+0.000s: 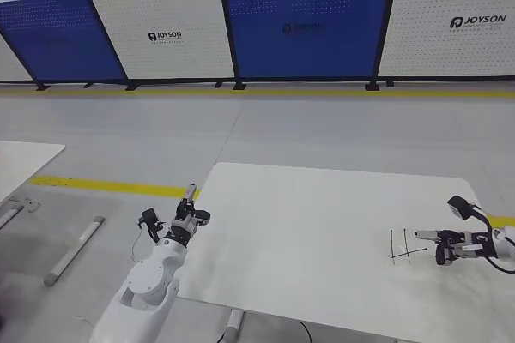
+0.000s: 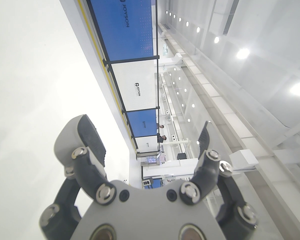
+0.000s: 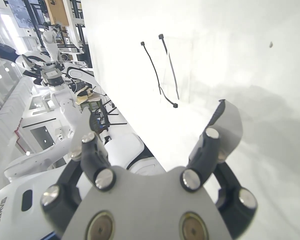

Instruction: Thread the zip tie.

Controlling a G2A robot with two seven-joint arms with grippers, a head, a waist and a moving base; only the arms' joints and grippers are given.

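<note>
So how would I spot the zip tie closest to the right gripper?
Find the white table, then the right gripper toward its right end. Of the three black ties there, this zip tie lies crosswise to its two neighbours, which run side by side, and its head is nearest the gripper.

zip ties (image 3: 171, 68): 3, on the work table (image 1: 309, 240) near its right edge | grippers: 2, left gripper (image 2: 145, 121) at its left edge, right gripper (image 3: 155, 111) over its right part | tables: 2, side table (image 1: 17, 167) well left of the work table | dark speck (image 3: 270, 44): 1, on the work table
</note>
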